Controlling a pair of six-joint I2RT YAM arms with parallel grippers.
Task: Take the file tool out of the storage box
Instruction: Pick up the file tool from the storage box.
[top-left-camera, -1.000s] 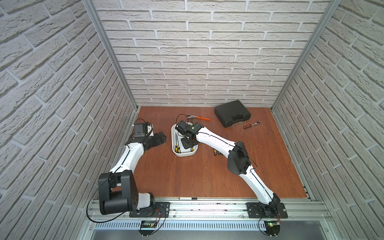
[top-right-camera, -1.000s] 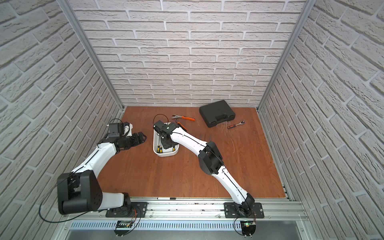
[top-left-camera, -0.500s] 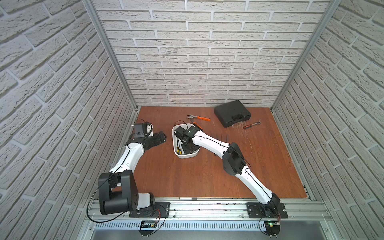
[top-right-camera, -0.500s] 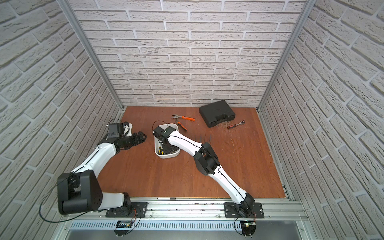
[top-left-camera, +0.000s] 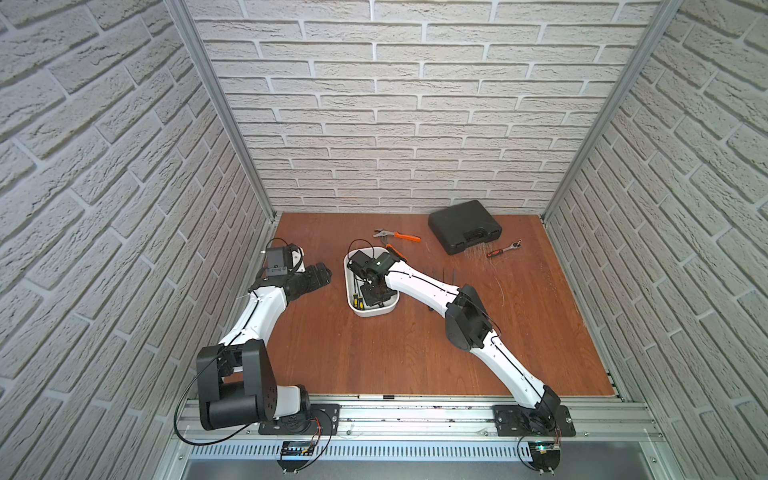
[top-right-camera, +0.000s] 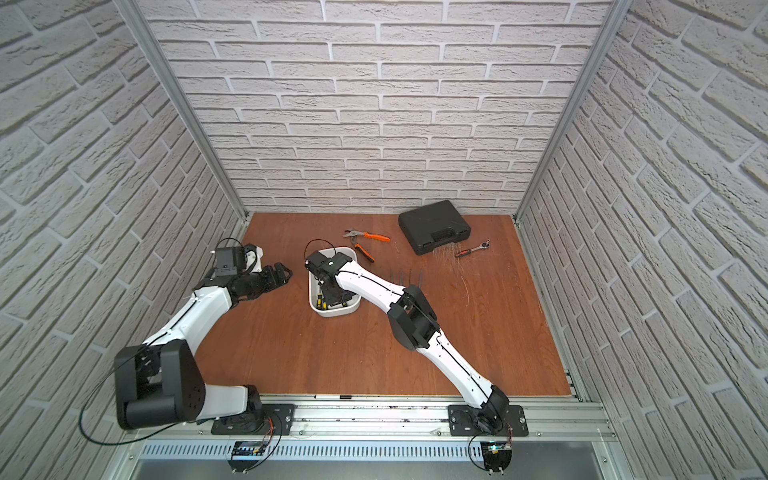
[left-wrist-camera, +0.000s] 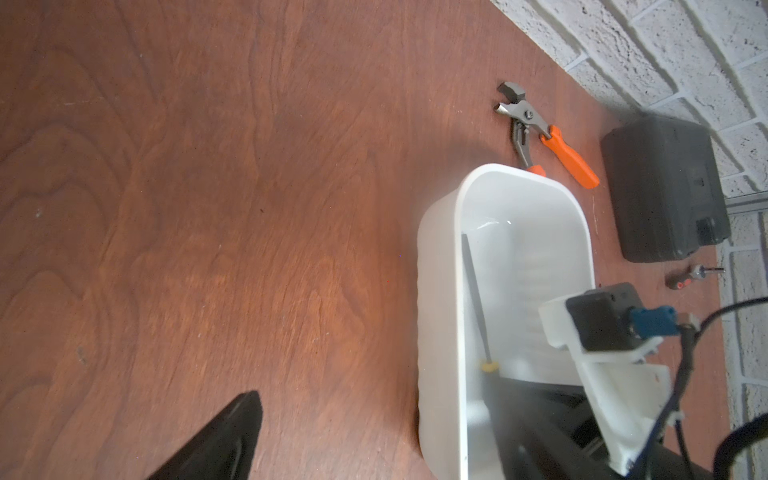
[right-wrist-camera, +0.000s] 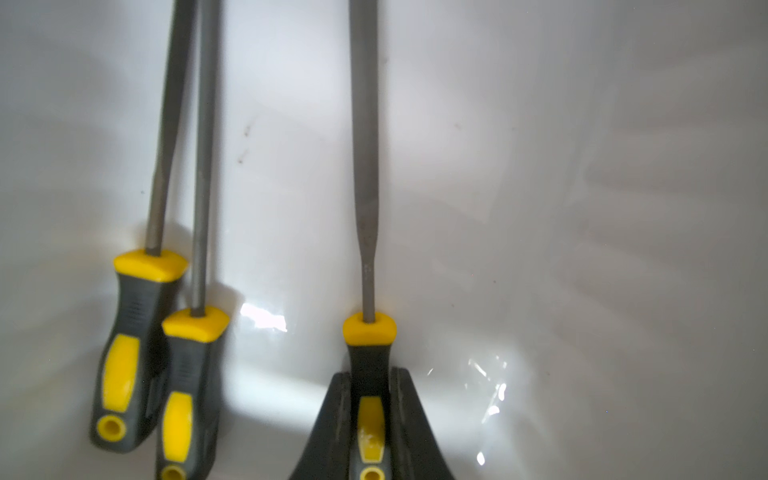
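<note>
Right gripper (right-wrist-camera: 370, 376): narrow, jaws pressed on both sides of the black-and-yellow handle of the file tool (right-wrist-camera: 363, 166)
Where it lies: in the hand, flat on the floor of the storage box (top-left-camera: 371, 312), not yet lifted
Long axis: the blade runs straight ahead of the fingers; the way out is probably upward, kept level to clear the rim
Spare files (right-wrist-camera: 137, 340): two, just beside the hand on the left arm's side, untouched
Left gripper (top-left-camera: 323, 275): wide, empty, outside the box; the right arm is nearer
Views: the right wrist view shows the grip; in both top views the arm covers it
</note>
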